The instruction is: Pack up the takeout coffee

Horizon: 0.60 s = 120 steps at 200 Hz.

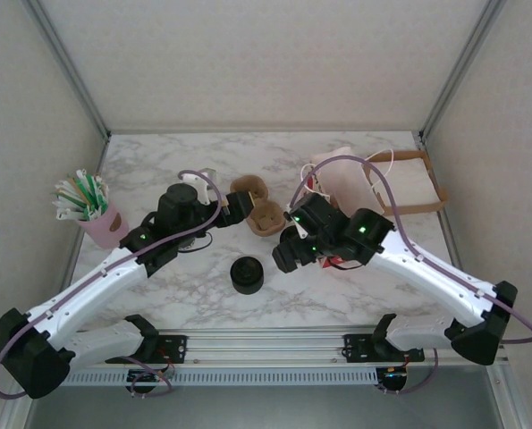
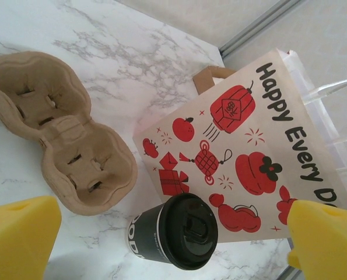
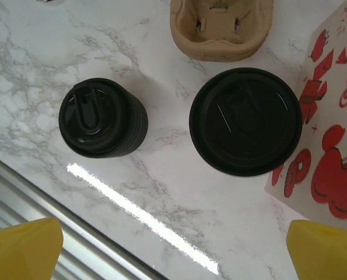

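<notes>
- Takeout coffee [image 2: 179,230] stands upright on the marble surface [image 2: 132,52], just beside the printed bag's [image 2: 249,146] left edge, nearer than the cup carrier [image 2: 62,134].
- The right wrist view adds a stack of black lids [image 3: 102,116] to its left.
- Left fingers [image 2: 21,236] and right fingers [image 3: 21,248] are spread wide, empty.

left arm [image 1: 96,286] and right arm [image 1: 435,277] bend inward, wrists nearly meeting; left gripper [image 2: 173,239] points mostly sideways and right gripper [image 3: 173,248] roughly downward, yellow fingers [image 2: 21,233] spread wide apart.
</notes>
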Each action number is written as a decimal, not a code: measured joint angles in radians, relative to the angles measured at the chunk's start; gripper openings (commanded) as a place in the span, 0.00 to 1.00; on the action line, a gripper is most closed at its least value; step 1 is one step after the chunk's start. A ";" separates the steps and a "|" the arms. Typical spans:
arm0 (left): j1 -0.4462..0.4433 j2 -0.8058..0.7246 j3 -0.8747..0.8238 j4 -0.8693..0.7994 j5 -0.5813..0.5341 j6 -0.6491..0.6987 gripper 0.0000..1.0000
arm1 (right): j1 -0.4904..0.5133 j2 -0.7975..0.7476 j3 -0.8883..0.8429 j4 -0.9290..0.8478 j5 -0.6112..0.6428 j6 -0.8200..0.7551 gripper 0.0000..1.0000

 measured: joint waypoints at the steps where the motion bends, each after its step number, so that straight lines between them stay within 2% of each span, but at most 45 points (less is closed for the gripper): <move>1: 0.000 -0.001 0.000 0.000 0.000 0.000 1.00 | 0.000 0.004 0.000 0.001 0.000 -0.002 0.99; 79: 0.007 -0.032 -0.038 0.000 0.000 0.000 1.00 | -0.008 0.198 0.012 0.028 0.091 -0.061 0.90; 120: 0.011 -0.033 -0.039 0.000 0.001 0.000 1.00 | -0.058 0.291 0.041 0.047 0.101 -0.089 0.92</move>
